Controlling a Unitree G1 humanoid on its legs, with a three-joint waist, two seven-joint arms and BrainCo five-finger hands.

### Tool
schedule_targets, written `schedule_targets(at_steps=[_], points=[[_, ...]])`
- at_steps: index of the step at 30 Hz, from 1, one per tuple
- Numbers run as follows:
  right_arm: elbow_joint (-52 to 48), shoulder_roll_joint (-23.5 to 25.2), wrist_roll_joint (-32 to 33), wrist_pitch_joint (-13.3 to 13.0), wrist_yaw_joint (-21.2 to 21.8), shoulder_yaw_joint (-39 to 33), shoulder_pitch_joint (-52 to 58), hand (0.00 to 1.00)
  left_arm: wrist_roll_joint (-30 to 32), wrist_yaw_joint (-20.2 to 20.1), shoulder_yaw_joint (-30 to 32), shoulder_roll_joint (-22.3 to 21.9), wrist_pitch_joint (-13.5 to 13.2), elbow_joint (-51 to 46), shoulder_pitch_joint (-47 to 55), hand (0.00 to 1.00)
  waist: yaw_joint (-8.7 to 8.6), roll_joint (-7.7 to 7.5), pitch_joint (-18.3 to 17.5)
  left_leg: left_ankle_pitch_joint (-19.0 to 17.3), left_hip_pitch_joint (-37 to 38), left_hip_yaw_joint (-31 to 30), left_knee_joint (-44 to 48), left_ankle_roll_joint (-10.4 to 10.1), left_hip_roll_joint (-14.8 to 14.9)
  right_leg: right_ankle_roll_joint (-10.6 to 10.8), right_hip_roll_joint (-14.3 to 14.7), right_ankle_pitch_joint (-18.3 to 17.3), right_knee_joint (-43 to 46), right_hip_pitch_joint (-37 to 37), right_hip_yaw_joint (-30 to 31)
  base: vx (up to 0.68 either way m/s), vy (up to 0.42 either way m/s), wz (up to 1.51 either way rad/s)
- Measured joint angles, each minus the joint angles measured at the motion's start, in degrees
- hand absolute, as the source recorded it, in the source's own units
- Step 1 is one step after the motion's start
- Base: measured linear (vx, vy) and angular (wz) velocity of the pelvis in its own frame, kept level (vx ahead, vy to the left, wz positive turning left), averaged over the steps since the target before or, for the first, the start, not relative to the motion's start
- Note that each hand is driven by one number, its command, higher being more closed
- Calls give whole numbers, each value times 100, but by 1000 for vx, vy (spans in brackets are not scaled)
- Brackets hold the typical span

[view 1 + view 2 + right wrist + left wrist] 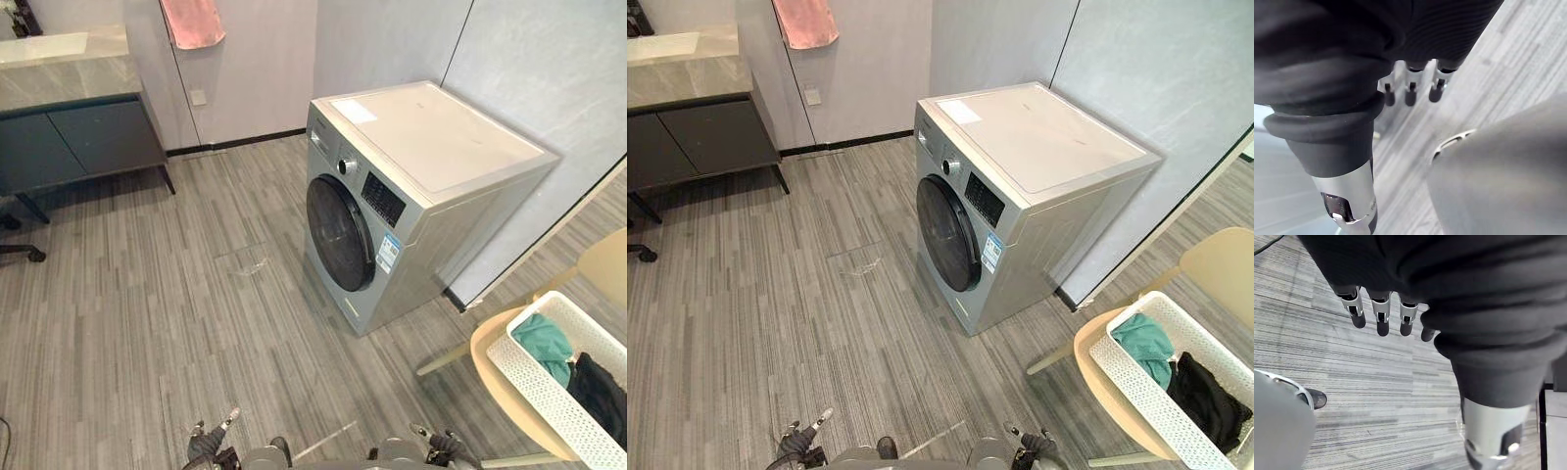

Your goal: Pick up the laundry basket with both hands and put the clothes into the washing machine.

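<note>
On the chair seat, to my right: the laundry basket (1134,390) sat across the tan chair (1093,377). That kept it off the floor, where I judged both hands could take its sides without a deep bend.
Clothes: a teal garment (1144,343) and a black garment (1205,401) lay loose inside the basket, low enough, I thought, to ride along in a lift.
Washing machine (1038,147): it stood by the wall, well apart from the basket. Its round door (947,232) was shut and would need opening first.
Left hand (1382,316): it hung low over the floor, fingers straight and relaxed, grasping nothing.
Right hand (1410,90): it was likewise low, fingers loose and empty.
Stage: nothing was lifted yet; I reckoned turning toward the chair came first.
Surroundings: a pink towel (193,22) and a vanity counter (69,69) were far off, out of the way.
</note>
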Motion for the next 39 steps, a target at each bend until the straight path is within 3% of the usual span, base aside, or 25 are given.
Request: schedule_targets(at_steps=[2,6,13,20,21,33,37,39], points=[[5,23,2,-3,6,-116,-39,0,-2,1,245,-76,-3,277,-125,0,-4,145,-22,63,14,-8,-64,-84,15,67,75,-67,-385,140,-59,118,-115,-2],[143,-52,-2,0,10,-332,-51,0,-72,-11,656,-130,-5,756,-193,0,5,262,-163,366,469,-44,-689,-234,53,38,279,-45,-765,447,-125,121,-90,2],[736,-229,61,3,35,-370,-283,0,-55,-50,820,104,103,1168,-252,0,11,200,-281,481,589,-73,-951,-242,45,7,483,84,-1271,686,-132,79,-27,-1],[981,-267,715,-4,32,-447,-404,0,-59,-45,820,204,148,1419,-218,0,10,220,-253,481,602,-212,-958,-242,12,-10,490,154,-1494,834,-156,12,10,5],[1090,-366,835,-2,17,-600,-523,0,-59,-46,766,199,191,1498,-122,0,1,411,-160,478,582,-232,-1000,-243,19,-11,529,210,-1687,880,-139,0,0,0],[1124,-378,892,59,37,-903,-517,0,-89,-50,804,199,190,1493,-126,0,4,366,-131,476,590,-185,-999,-244,23,-3,530,254,-1690,878,-109,0,0,-2],[1085,-369,943,117,61,-1016,-608,0,-327,-51,826,196,187,1486,-130,0,37,319,-86,415,628,11,-998,-185,-2,26,444,302,-1604,778,23,-22,27,-21],[966,-367,943,125,119,-1010,-608,0,-412,-54,777,198,181,1440,-125,0,47,283,-69,257,521,15,-989,-151,-66,177,250,131,-1135,561,-54,-72,46,10]])
